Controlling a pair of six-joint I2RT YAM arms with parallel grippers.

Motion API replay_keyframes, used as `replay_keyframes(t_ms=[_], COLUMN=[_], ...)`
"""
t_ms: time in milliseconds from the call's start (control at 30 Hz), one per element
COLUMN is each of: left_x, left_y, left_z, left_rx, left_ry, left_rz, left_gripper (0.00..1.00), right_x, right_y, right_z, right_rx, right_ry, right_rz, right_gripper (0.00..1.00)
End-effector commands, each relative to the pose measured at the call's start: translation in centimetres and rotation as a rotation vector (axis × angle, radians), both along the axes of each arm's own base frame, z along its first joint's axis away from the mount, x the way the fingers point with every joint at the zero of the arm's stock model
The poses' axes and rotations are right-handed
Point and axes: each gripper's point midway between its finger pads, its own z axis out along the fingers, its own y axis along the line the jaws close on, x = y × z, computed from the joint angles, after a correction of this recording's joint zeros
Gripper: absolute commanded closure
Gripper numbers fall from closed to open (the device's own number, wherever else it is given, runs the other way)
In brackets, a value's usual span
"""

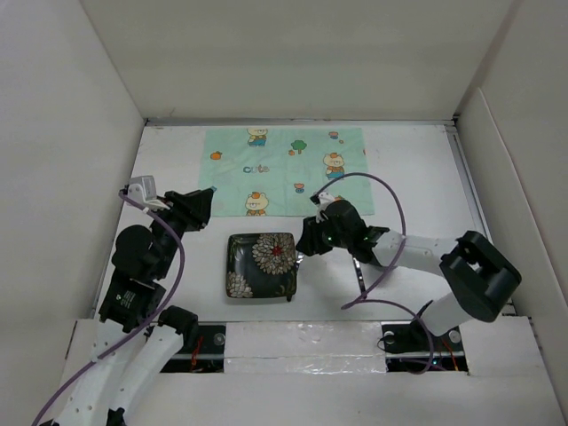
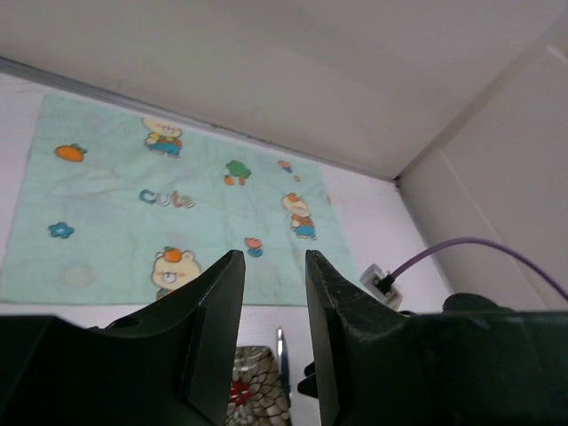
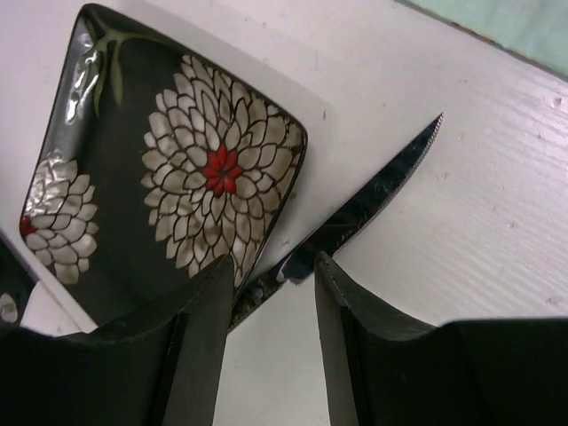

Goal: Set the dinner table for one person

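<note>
A square black plate [image 1: 261, 264] with white and red flowers lies on the white dinner table [image 1: 417, 177], in front of the mint-green cartoon mat [image 1: 288, 169]. A knife [image 3: 373, 200] lies on the table along the plate's right edge [image 1: 296, 266], its serrated tip pointing away. My right gripper [image 1: 306, 241] is low over it, jaws open, straddling the knife [image 3: 272, 262] where blade meets handle. My left gripper [image 1: 206, 202] is open and empty, raised left of the plate, facing the mat [image 2: 177, 204]. The plate [image 2: 257, 399] and knife [image 2: 282, 355] show below its fingers.
White walls close in the table on the left, far and right sides. The right arm's purple cable [image 1: 390, 222] loops over the table to the right of the plate. A taped strip [image 1: 302, 342] runs along the near edge between the arm bases.
</note>
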Motion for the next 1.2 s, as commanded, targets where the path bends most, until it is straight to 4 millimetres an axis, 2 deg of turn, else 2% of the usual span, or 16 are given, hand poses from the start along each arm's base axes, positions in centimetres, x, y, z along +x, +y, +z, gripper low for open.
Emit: replay_keyframes(t_ms=[0,33,67,167,400,533,700,800,833,867,933,1000,1033,1067,1133,1167], left_x=[-0.1,0.0,-0.1,0.3,0.1,0.1,0.1,0.0,0.0,0.0,-0.1,0.0,0.0,0.0,0.0,0.0], left_y=[1.4,1.1,0.8,1.0,0.8,0.8,0.8,0.9,0.9,0.9,0.9,0.8,0.8,0.8,0.9,0.9], left_z=[-1.9,-2.3,-2.2,-2.4,-2.4,-2.4,-2.6,-2.4,-2.4,-2.5,-2.4,-2.4,-2.5,-2.5,-2.5,-2.5], left_rx=[0.118,0.12,0.118,0.133,0.137,0.137,0.144,0.141,0.141,0.141,0.14,0.144,0.145,0.145,0.147,0.147], left_ry=[0.042,0.038,0.033,0.037,0.03,0.023,0.034,0.026,0.025,0.027,0.023,0.024,0.027,0.029,0.029,0.029], left_rz=[0.054,0.039,0.021,0.021,0.003,0.004,0.003,0.007,0.005,0.003,0.004,0.002,0.002,0.0,0.005,0.006], left_gripper=[0.69,0.68,0.68,0.68,0.68,0.68,0.67,0.67,0.67,0.67,0.67,0.67,0.67,0.67,0.67,0.67], right_x=[2.5,2.7,2.9,3.0,3.2,2.9,2.8,2.9,2.8,2.9,3.2,4.1,4.1,4.8,7.1,7.8], right_y=[2.2,2.7,2.9,3.7,3.7,4.4,5.0,5.0,5.1,5.2,5.5,6.4,6.4,6.1,6.0,5.5], right_z=[2.0,2.3,1.2,0.4,-2.4,-3.0,-3.6,-3.5,-3.3,-2.6,-0.9,5.7,5.8,6.8,11.7,12.2], right_rx=[0.048,0.06,0.045,0.047,0.013,0.048,0.065,0.086,0.097,0.123,0.174,0.334,0.335,0.342,0.388,0.371], right_ry=[-0.068,-0.067,-0.045,-0.03,0.023,0.045,0.07,0.086,0.088,0.087,0.077,0.035,0.035,0.025,-0.059,-0.054], right_rz=[-0.026,-0.018,-0.019,-0.023,-0.049,-0.032,-0.023,-0.029,-0.026,-0.017,-0.013,0.035,0.036,0.02,-0.006,-0.024], right_gripper=[0.53,0.53,0.53,0.54,0.58,0.64,0.63,0.77,0.92,1.0,1.0,1.0,1.0,1.0,1.0,1.0])
